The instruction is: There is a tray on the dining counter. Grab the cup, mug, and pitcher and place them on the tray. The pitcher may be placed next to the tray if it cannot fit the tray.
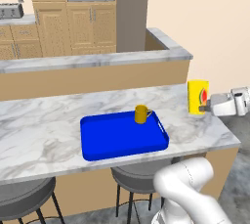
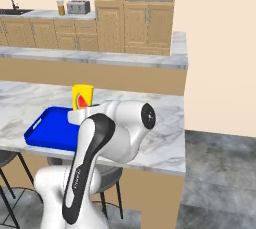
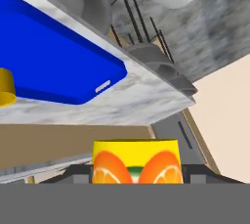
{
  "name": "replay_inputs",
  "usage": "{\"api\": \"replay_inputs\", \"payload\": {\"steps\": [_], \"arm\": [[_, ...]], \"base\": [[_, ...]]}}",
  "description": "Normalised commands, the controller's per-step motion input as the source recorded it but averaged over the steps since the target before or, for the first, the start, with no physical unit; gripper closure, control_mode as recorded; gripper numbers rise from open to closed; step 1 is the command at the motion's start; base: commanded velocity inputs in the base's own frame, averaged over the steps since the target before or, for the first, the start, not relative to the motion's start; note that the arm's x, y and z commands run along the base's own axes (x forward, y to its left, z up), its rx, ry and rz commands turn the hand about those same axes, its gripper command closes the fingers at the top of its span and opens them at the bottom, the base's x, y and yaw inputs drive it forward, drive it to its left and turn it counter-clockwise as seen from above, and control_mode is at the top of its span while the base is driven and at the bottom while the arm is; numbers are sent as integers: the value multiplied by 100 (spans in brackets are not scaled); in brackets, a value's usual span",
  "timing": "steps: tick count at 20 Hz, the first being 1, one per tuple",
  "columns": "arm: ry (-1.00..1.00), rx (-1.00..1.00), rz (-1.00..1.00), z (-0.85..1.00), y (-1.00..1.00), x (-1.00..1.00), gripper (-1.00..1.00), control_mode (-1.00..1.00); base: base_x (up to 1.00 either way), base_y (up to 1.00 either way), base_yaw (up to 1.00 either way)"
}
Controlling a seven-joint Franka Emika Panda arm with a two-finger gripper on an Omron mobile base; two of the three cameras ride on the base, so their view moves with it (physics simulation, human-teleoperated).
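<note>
My gripper (image 1: 203,106) reaches in sideways from the right and is shut on the tall yellow cup (image 1: 197,97), which stays upright over the right end of the dining counter (image 1: 39,130). In the hand view the cup (image 3: 135,168) sits between the two dark fingers. I cannot tell whether its base touches the marble. The blue tray (image 1: 112,142) lies mid-counter, left of the cup, with the small yellow mug (image 1: 141,114) standing in its far right corner. The mug (image 3: 5,93) and tray (image 3: 49,61) also show in the hand view. A clear pitcher (image 2: 61,7) stands on the far kitchen worktop.
Round dark stools (image 1: 141,174) stand under the counter's front edge. A raised marble ledge (image 1: 97,61) runs behind the dining counter. A toaster (image 2: 77,7) sits next to the pitcher. The counter's right end (image 1: 234,142) lies just past the cup.
</note>
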Motion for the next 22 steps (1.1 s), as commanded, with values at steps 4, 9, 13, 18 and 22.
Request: {"api": "replay_inputs", "payload": {"steps": [4, 9, 13, 18, 22], "arm": [[-10, -5, -4, 1, 41, -17, 100, -100], [-4, 0, 0, 0, 2, 0, 100, -100], [0, 0, 0, 0, 0, 0, 100, 100], [0, 0, 0, 0, 0, 0, 100, 100], [0, 0, 0, 0, 0, 0, 100, 100]], "base": [[0, 0, 0], [0, 0, 0], [0, 4, 0], [-12, 40, -8], [-32, 33, -14]]}}
